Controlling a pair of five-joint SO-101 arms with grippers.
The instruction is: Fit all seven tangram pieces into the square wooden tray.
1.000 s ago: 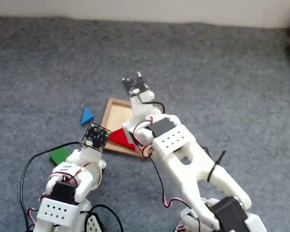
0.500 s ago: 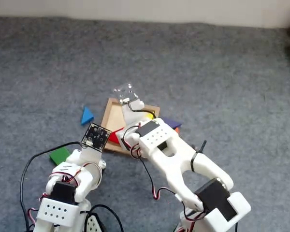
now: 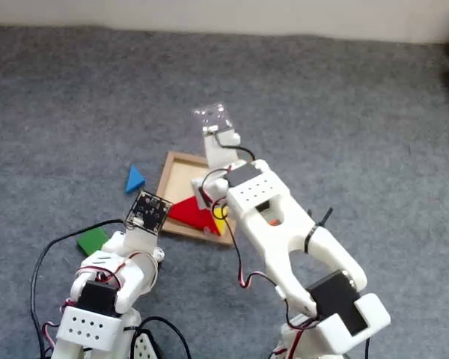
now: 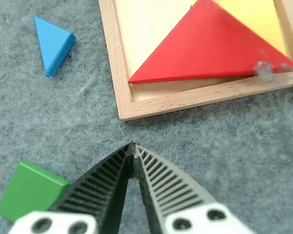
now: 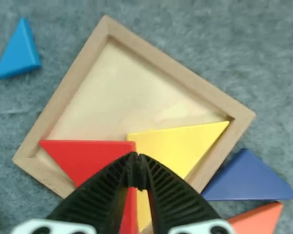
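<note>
The tray (image 5: 63, 90) is pale wood, with a red triangle (image 4: 210, 48) and yellow triangle (image 5: 178, 146) in it; the light-blue triangle (image 4: 52, 43), navy triangle (image 5: 249, 178), orange piece (image 5: 256, 219) and green piece (image 4: 29, 192) are outside it (carpet (image 3: 322, 97) grey).

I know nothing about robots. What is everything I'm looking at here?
Wooden tray: one, pale wood, on the carpet.
Red triangle: one, red, in the tray.
Yellow triangle: one, yellow, in the tray beside the red.
Small triangle: one, light blue, on carpet beside the tray.
Green piece: one, green, on carpet, away from the tray.
Large triangle: one, dark blue, just outside the tray.
Orange piece: one, orange, beside the dark blue triangle.
Left claw: one, black, shut, over carpet.
Right claw: one, black, shut, over the tray.
</note>
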